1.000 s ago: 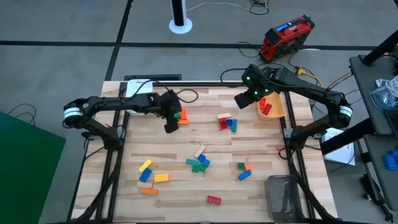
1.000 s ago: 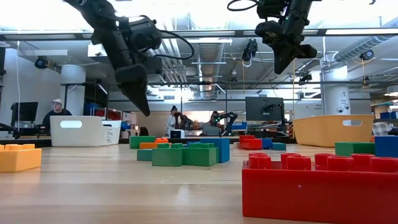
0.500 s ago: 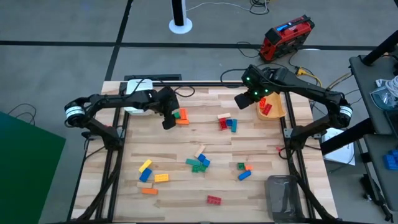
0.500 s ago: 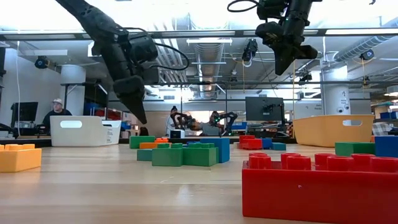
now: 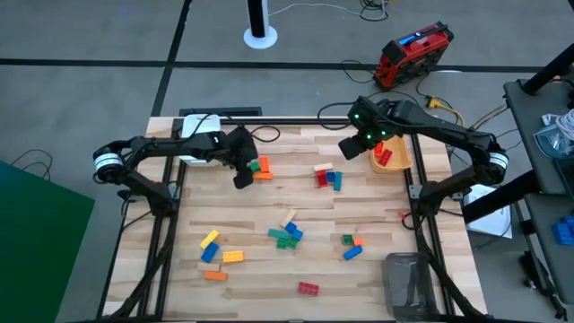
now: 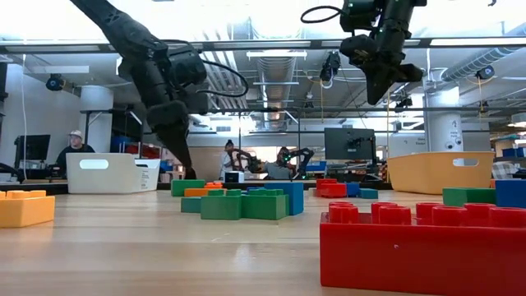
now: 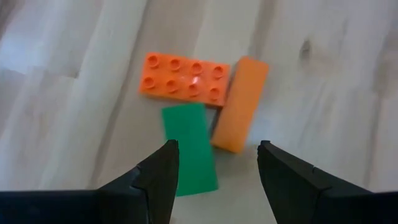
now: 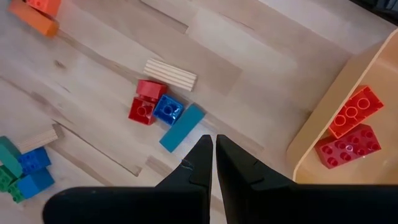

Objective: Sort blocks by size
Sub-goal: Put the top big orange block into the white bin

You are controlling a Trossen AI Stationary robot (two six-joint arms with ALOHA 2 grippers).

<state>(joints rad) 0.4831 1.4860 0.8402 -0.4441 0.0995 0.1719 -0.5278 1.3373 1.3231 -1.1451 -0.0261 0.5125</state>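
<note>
From above, your left gripper hangs over the far left part of the wooden table, just beside a green block and an orange block that lie touching. Your right gripper hovers near the far right corner, beside the orange-yellow bin, which holds red blocks. A red, blue and beige cluster lies between the two grippers. More blocks are scattered toward the near edge, among them a red brick and a yellow one. A grey bin sits at the near right corner and a white bin at the far left corner.

At table height, you see the left gripper pointing down close to the surface and the right gripper well above it. A large red brick fills the near right foreground; green bricks stand mid-table. A person sits in the room behind.

Through your left wrist camera, the fingers are spread, empty, over a studded orange brick, a smooth green block and a plain orange one, all touching.

Through your right wrist camera, the fingers look pressed together with nothing between them, though only the tips show. Below lie a beige ridged block, red and blue bricks and a long blue block.
</note>
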